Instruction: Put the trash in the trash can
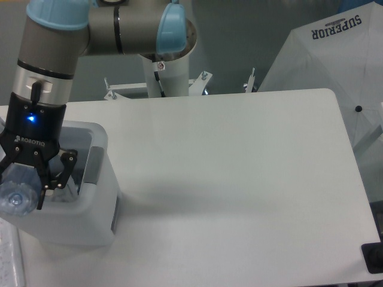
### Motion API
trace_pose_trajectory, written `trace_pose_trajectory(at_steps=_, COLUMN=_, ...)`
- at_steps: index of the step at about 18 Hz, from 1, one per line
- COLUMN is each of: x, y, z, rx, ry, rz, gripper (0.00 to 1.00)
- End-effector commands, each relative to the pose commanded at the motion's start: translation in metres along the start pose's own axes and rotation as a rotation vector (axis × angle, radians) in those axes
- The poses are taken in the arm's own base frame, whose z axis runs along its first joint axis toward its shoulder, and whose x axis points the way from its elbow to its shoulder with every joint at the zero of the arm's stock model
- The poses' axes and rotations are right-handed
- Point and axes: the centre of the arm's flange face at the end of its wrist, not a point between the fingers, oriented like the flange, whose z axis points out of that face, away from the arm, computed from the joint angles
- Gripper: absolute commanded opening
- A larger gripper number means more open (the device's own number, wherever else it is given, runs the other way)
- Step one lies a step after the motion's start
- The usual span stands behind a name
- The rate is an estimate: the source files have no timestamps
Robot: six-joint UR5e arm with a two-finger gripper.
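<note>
- one arm (pixel 90 36) reaches down at the left edge of the view, its black claw (pixel 27 188) pointing down over the bin (pixel 90 197)
- the claw is clamped on the bottle (pixel 17 194), fingers on either side of it, bottle end facing the camera
- the bottle hangs over the bin's opening, near its left side
- the bin stands on the left of the white bench (pixel 239 179), its grey handle (pixel 94 164) on the right inner wall
- the tissue wad cannot be made out
- a white umbrella (pixel 335 66) printed "superior" lies beyond the bench's right edge
</note>
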Motion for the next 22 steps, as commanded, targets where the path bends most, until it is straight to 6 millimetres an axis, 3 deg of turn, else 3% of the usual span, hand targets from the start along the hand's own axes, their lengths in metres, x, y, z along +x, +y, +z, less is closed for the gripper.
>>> trace_pose_trajectory(at_steps=3, x=-0.001, y=-0.004, z=-0.012, rx=0.018, ry=-0.007, rz=0.004, gripper=1.0)
trace_pose_trajectory(at_steps=5, x=-0.017, y=-0.011, z=-0.022, rx=0.036, ry=-0.027, rz=0.038, gripper=1.0)
trace_pose_trajectory(at_steps=6, x=-0.034, y=-0.02, z=-0.033, rx=0.058, ry=-0.048, rz=0.045, gripper=1.0)
trace_pose_trajectory(at_steps=11, x=-0.062, y=-0.066, z=-0.081, rx=0.168, ry=-0.103, rz=0.078, gripper=1.0)
trace_pose_trajectory(at_steps=14, x=-0.091, y=-0.072, z=-0.104, rx=0.177, ry=-0.167, rz=0.169, gripper=1.0)
trace_pose_trajectory(at_steps=17, x=-0.127, y=-0.07, z=-0.126, rx=0.13, ry=-0.214, rz=0.147, gripper=1.0)
trace_pose_trajectory(at_steps=22, x=-0.172, y=-0.063, z=-0.138, rx=0.047, ry=-0.26, rz=0.208, gripper=1.0)
